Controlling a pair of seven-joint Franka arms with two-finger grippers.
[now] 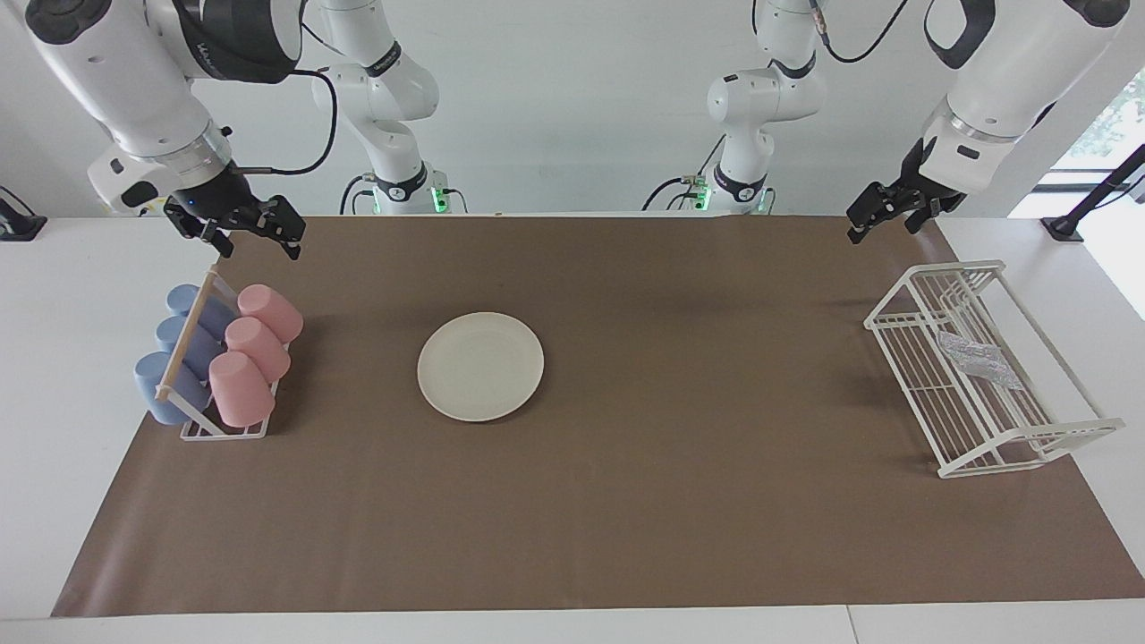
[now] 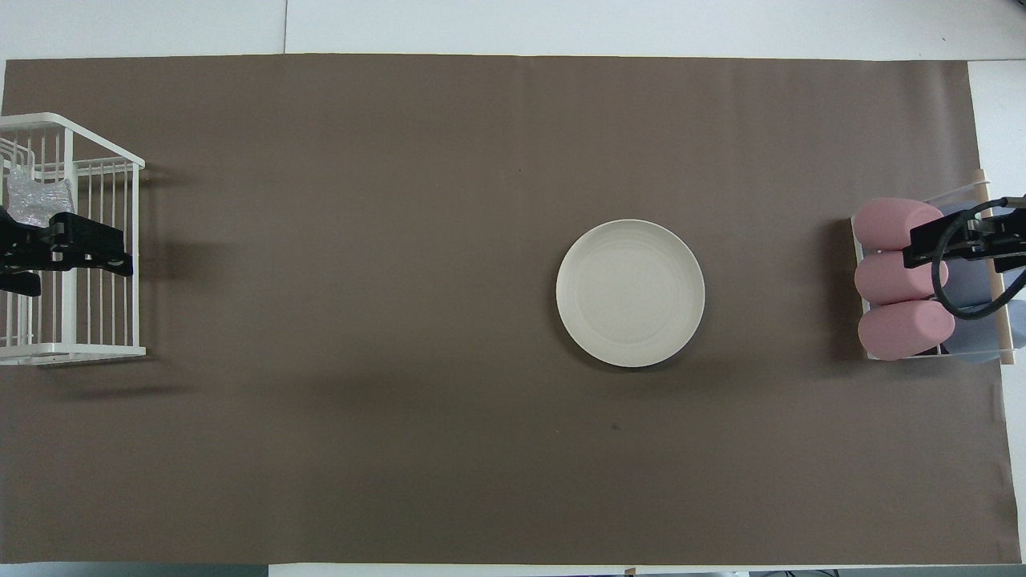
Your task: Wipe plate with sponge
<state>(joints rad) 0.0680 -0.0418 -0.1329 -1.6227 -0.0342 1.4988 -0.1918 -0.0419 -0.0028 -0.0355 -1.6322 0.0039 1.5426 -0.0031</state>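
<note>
The plate [image 1: 480,366] lay flat on the brown mat [image 1: 626,537] toward the right arm's end of the bench [image 1: 63,358], with nothing on it and no gripper near it. The sponge [image 1: 979,360] lay inside the white wire rack [image 1: 1055,440] at the left arm's end, well apart from the plate, resting on the rack's wires as a crumpled silvery scrap. The left gripper [image 1: 884,211] hung in the air over the mat's edge by the rack, clear of both rack and sponge, its fingers spread wide and holding nothing. The right gripper [image 1: 253,231] hovered above the cup rack [image 1: 215,427], where pink cups [image 1: 255,343] and blue cups [image 1: 183,335] lay on their sides; its fingers were likewise wide and empty, and that arm seemed to be waiting. Judged from this layout, the wiping had either not begun or was already finished and the sponge put away; the pictures alone could not settle which, since the plate's surface showed no mark either way. If the job was still ahead, everything remained: taking the sponge out of the rack, carrying it across to the plate, and rubbing the plate's face.
</note>
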